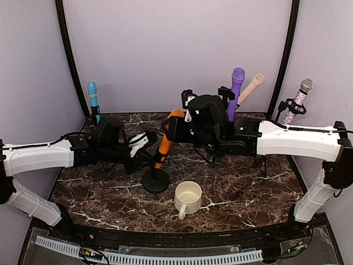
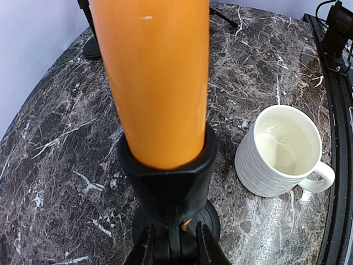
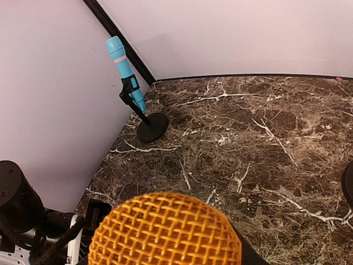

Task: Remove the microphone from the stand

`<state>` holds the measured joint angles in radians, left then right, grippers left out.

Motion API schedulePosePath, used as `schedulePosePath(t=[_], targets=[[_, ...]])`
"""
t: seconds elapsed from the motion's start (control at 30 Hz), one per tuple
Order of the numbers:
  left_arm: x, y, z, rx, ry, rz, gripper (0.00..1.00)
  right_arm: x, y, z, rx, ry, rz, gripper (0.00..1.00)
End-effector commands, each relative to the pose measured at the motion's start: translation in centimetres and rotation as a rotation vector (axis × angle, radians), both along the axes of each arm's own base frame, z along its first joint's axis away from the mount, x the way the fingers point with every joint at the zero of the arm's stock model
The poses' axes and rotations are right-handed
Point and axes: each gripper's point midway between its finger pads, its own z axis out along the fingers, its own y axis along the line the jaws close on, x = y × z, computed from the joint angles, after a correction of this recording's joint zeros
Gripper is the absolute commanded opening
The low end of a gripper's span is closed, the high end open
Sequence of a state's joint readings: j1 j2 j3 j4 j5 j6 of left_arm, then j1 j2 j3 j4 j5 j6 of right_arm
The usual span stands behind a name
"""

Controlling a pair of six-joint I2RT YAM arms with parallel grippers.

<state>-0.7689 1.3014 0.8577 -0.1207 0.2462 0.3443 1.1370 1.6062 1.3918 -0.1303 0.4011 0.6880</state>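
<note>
Left fingers (image 2: pixel 144 249) are clamping the stand (image 2: pixel 168 190); right fingers (image 1: pixel 173 130) are gripping the microphone (image 2: pixel 154 77), needing a straight axial pull.

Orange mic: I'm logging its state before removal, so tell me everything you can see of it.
The orange mic is a smooth, glossy, plastic-looking tube with an orange mesh head. It stands tilted, head up, lower end seated in the black clip of the stand. The left gripper has jaws shut on the stand under the clip; the right gripper is at the head, grip unclear.
</note>
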Motion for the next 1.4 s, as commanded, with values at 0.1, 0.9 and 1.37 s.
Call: schedulePosePath(t=[0.1, 0.9, 1.37], targets=[[-0.6, 1.0, -2.1, 0.101, 0.027, 0.004, 0.00, 1.8, -2.3, 4.2, 0.137, 0.000, -0.151, 0.18], [-0.6, 0.9, -2.5, 0.112, 0.038, 0.000, 0.00, -2.2, -1.2, 8.4, 0.156, -0.222, 0.216, 0.18], [-0.5, 0.6, -3.4, 0.129, 0.060, -0.007, 0.00, 0.0, -3.3, 8.4, 0.158, -0.126, 0.018, 0.18]])
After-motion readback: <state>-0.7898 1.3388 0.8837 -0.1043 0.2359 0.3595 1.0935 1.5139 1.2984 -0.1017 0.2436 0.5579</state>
